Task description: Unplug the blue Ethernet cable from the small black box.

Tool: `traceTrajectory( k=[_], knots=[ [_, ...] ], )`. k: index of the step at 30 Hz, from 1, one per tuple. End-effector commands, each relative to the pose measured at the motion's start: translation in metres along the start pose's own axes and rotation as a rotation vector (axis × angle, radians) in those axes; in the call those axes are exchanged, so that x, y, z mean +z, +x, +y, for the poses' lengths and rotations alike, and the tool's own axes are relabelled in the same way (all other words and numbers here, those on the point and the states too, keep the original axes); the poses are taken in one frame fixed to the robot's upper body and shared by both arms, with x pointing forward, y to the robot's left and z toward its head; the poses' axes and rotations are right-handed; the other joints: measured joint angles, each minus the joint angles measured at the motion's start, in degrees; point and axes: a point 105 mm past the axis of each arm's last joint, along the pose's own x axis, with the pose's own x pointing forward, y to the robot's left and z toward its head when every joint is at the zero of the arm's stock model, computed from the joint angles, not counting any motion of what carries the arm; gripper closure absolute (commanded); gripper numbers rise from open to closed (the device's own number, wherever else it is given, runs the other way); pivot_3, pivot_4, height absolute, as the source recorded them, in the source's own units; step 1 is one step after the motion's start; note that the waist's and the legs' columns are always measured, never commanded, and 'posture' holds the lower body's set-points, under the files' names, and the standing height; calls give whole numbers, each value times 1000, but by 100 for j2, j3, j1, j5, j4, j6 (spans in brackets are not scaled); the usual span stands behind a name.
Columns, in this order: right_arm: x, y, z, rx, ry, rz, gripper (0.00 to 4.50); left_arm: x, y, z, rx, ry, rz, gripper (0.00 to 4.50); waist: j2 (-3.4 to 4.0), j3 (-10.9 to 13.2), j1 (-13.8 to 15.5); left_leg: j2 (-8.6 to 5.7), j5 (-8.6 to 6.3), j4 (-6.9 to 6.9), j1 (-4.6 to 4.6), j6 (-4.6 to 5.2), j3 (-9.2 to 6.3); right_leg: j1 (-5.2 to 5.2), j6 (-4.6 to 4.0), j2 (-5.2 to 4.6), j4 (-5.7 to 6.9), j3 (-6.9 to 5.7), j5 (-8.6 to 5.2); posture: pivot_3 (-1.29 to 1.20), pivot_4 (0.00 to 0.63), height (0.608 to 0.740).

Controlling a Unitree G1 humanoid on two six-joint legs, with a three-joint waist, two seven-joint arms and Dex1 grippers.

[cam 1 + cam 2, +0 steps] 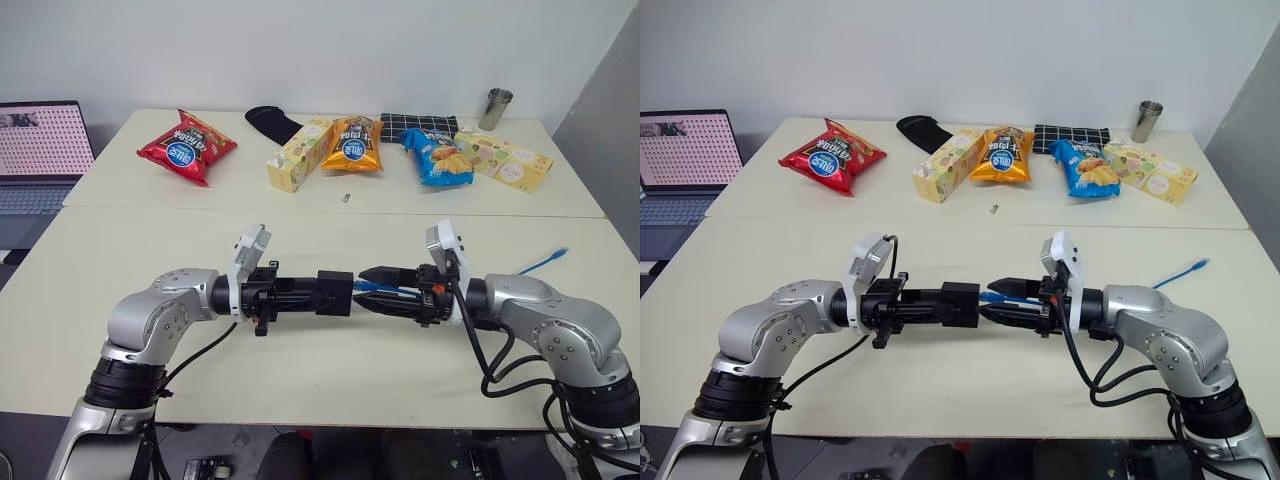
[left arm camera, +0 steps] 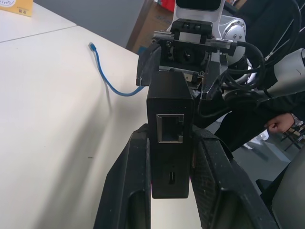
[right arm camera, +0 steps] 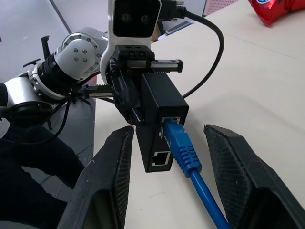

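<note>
The two eye views look forward and down from the head over the table (image 1: 330,375); each wrist view looks close along its own fingers, facing the other; all share the small black box (image 2: 169,124) held mid-air.

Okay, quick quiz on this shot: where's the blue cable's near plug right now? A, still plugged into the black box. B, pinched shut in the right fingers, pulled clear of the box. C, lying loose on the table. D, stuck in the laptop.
A: the blue cable plug sits in a port of the black box, which the left gripper holds, with the right fingers open either side.
</note>
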Motion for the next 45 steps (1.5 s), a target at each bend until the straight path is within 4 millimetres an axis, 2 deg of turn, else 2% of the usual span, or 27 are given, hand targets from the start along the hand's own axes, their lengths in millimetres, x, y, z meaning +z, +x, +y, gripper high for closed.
traceTrajectory(
  k=[1, 5, 8, 16, 24, 27, 31, 35, 37, 39, 42, 44, 45],
  knots=[
    [10, -1, 1, 3, -15, -35, 2008, 7, -1, -2, -7, 26, -15, 3721, 0, 0, 0, 0, 0, 0, 0, 0, 0, 0, 0, 0, 0, 0, 0, 0, 150, 740],
    [9, 0, 1, 5, -16, -25, 2008, 6, -1, -2, -5, 26, -15, 3721, 0, 0, -1, 0, 0, 0, 0, 0, 0, -1, 0, 0, 0, 0, 0, 0, 150, 740],
    [8, 1, 1, 7, -9, -20, 2490, 6, -1, -3, -8, 28, -13, 3721, 0, 0, -1, 0, 0, 0, 0, 0, 0, -1, 0, 0, -1, 0, 0, 0, 150, 740],
    [7, -1, -1, 19, 8, -14, 4352, 3, -1, -7, -32, 30, 3, 3721, 0, 0, -1, 1, 0, -1, 0, 0, 0, -1, 0, 0, -2, 0, 0, 0, 150, 740],
    [10, -2, 0, 62, 31, 4, 4423, -4, -2, -15, -85, 23, 46, 3721, 1, 0, -1, 1, 0, -2, 0, 0, -1, 0, 0, 0, -5, -2, 0, 0, 150, 740],
    [9, -6, -5, 50, 55, 12, 4423, -9, -10, -8, -47, 25, 71, 3721, 1, 0, -1, 1, -1, -2, 0, 1, -1, 0, 0, 0, -7, -1, 0, 0, 150, 740],
    [10, -29, -30, -80, 117, -35, 4423, -16, -33, 19, 133, -3, 46, 3721, 1, 1, 1, 0, -1, -2, 0, 1, 0, 2, 0, 0, -9, -1, 0, 0, 150, 740],
    [9, -42, -51, -206, 110, -61, 4424, -21, -49, 27, 217, -23, 31, 3722, 0, 2, -3, 1, -1, -4, -1, 2, 1, -2, 0, 0, -10, -2, 0, 0, 150, 740],
    [7, -44, -69, -330, 49, -59, 4424, -17, -50, 29, 242, -16, 4, 3722, 0, 2, -6, 3, -1, -8, -2, 2, 1, -5, 0, 0, -10, -3, 0, 0, 150, 740],
    [0, -36, -98, -532, -117, 7, 4424, -11, -46, 31, 270, 11, -21, 3722, 0, 2, -8, 2, -1, -7, -6, 2, 2, -7, 0, 0, -9, -1, 0, 0, 150, 740],
    [0, -31, -133, -770, -266, 47, 4424, -3, -38, 35, 301, 54, -43, 3722, -1, 2, -12, 1, 0, -3, -5, 0, 9, -12, 0, -1, 0, 7, 0, 0, 150, 740],
    [-2, -30, -147, -852, -314, 61, 4424, -1, -34, 38, 321, 84, -41, 3722, -1, 2, -10, 0, 1, -2, -9, -1, 17, -27, 0, -2, 16, 9, 0, 0, 150, 740],
    [-3, -30, -153, -887, -302, 43, 4074, -2, -33, 40, 338, 103, -29, 3722, -1, 2, -2, 0, 1, -2, -13, -2, 18, -33, 0, -2, 18, 10, 0, 0, 150, 740]
  ],
)
